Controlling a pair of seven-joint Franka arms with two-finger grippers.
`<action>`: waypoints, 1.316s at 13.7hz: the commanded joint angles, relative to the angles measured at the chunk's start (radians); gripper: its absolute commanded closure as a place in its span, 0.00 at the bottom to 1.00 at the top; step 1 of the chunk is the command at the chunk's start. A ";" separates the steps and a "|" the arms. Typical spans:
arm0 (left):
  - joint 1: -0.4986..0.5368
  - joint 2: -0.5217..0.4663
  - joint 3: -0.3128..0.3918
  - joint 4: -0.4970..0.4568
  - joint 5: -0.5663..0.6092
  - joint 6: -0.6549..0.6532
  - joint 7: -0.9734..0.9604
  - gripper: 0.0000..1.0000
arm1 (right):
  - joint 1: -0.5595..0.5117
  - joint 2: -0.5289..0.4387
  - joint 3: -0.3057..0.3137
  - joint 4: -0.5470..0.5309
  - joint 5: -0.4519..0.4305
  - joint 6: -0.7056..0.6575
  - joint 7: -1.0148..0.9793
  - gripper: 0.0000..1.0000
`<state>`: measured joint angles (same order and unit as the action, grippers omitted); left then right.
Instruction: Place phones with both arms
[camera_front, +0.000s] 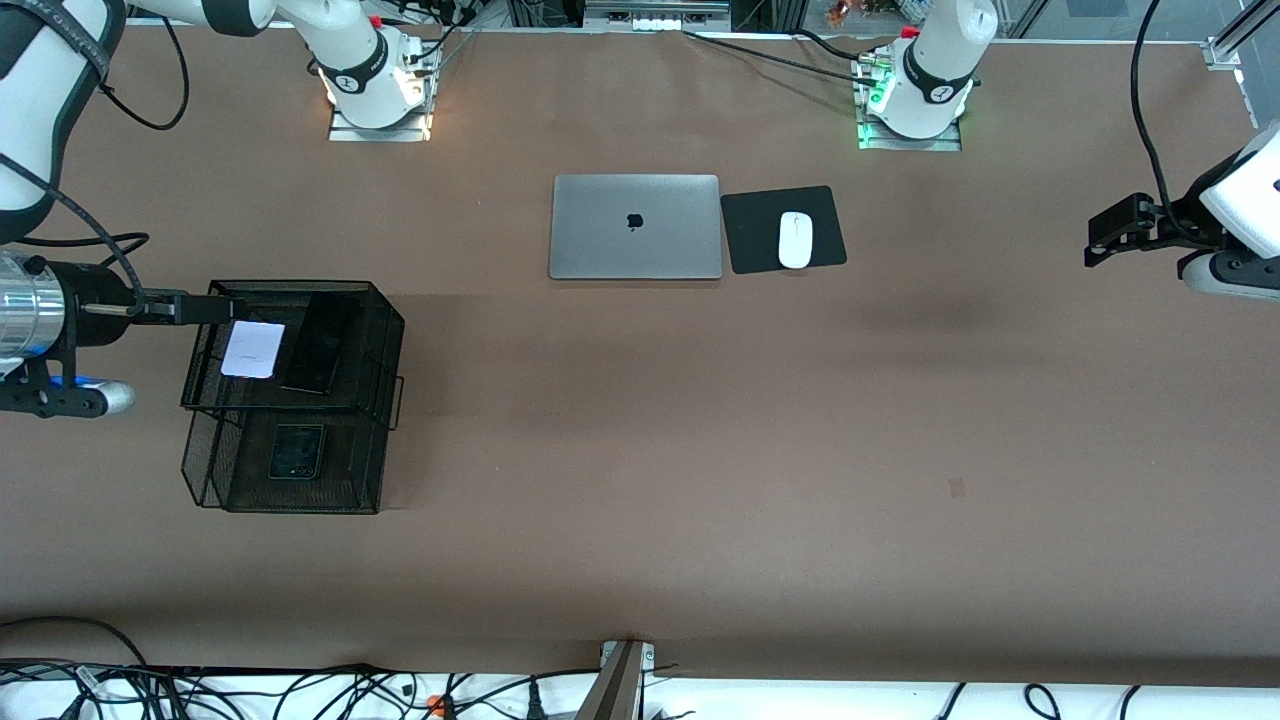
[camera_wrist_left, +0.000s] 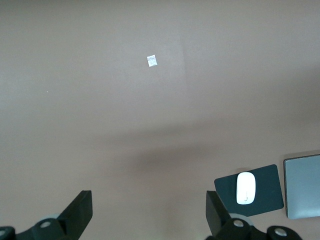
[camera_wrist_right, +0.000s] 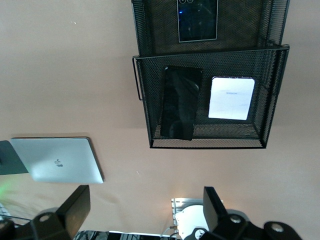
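Nearest the front camera, toward the right arm's end of the brown surface (camera_front: 640, 480), stands a black mesh two-tier tray (camera_front: 385, 345). In its lower tier, the nearer one, lies the small squarish black phone (camera_front: 296, 451). In the raised upper tier, farther from the camera, the small pale lavender-white phone (camera_front: 252, 350) lies flat just beside the longer slim black phone (camera_front: 322, 343), which lies slightly askew. The right claw (camera_front: 225, 309) hangs over the upper tier's edge toward the right arm's end, above the pale phone; its wrist view shows the two fingers (camera_wrist_right: 75, 205) spread wide with nothing between them and touching nothing. Farther back, mid-surface, a closed silver laptop (camera_front: 635, 227) lies beside a black mouse pad (camera_front: 830, 245) carrying a white mouse (camera_front: 795, 240). The left claw (camera_front: 1118, 232) waits in the air over bare surface at the left arm's end, fingers (camera_wrist_left: 80, 212) likewise wide apart and holding nothing.
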<state>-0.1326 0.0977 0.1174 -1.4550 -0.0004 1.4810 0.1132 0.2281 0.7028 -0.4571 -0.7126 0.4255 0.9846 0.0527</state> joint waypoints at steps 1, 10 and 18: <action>-0.004 -0.035 0.007 -0.039 -0.013 0.021 0.008 0.00 | -0.048 -0.025 0.089 -0.021 -0.045 0.023 0.019 0.00; -0.002 -0.036 0.005 -0.036 -0.018 0.015 0.005 0.00 | -0.064 -0.253 0.237 -0.486 -0.178 0.277 0.018 0.00; -0.001 -0.036 0.007 -0.036 -0.018 0.013 0.005 0.00 | -0.205 -0.560 0.443 -0.924 -0.373 0.733 0.001 0.00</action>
<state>-0.1320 0.0888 0.1175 -1.4640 -0.0005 1.4844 0.1132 0.1097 0.2515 -0.1123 -1.4990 0.0958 1.6035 0.0586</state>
